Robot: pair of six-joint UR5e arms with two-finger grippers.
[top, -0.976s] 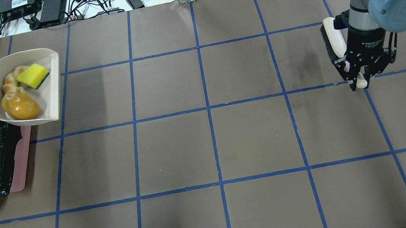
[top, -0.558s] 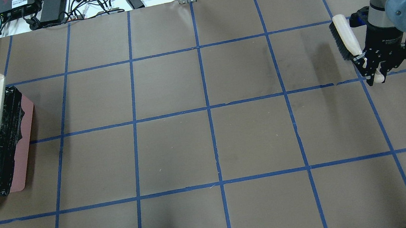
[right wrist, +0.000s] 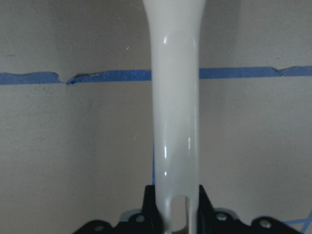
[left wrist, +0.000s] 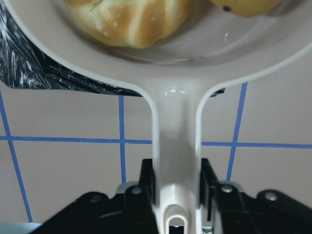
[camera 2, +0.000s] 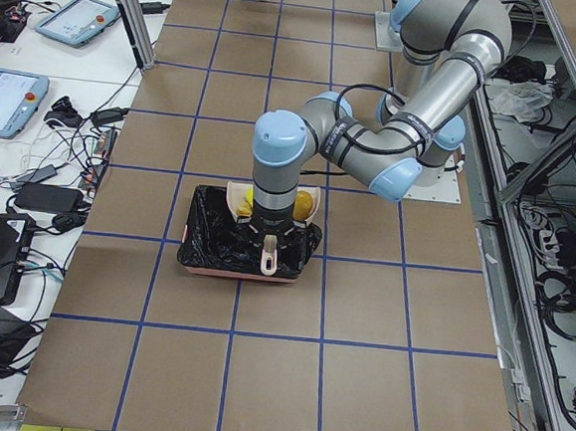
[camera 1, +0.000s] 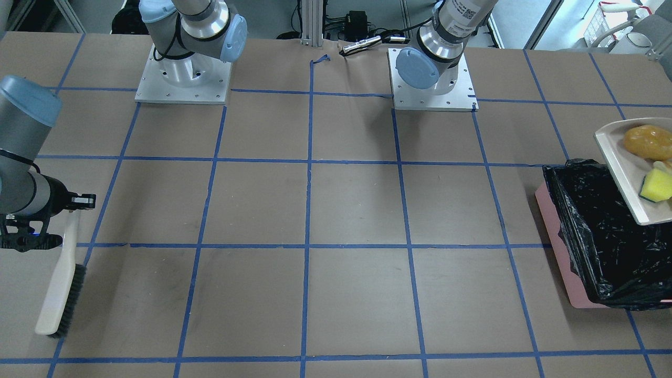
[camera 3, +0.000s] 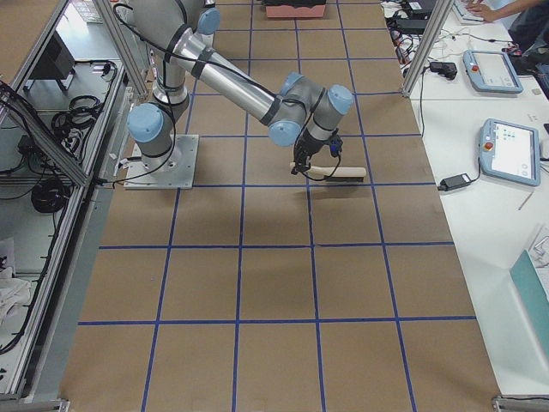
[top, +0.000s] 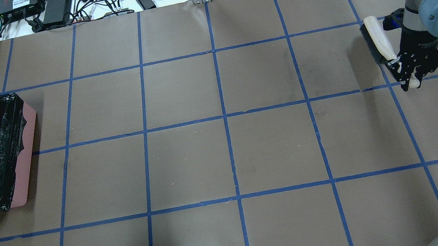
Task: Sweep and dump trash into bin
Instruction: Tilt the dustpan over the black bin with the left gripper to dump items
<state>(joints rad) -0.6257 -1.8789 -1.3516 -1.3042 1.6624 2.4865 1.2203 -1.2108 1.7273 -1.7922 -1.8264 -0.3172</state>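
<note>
Three trash items (camera 1: 648, 142) swept into dustpan (camera 1: 625, 173), left hand (left wrist: 178, 181) clamped on its handle above bin (camera 1: 562, 257) at left edge of bench (camera 1: 357, 210), dump pending; right hand (top: 408, 74) clamped on brush (camera 1: 59, 291)

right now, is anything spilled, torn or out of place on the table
Nothing is spilled: the potato and sponge sit in the dustpan, held over the bin. One small flaw: the blue tape line is torn, with a ragged gap, beside the brush in the right wrist view.
</note>
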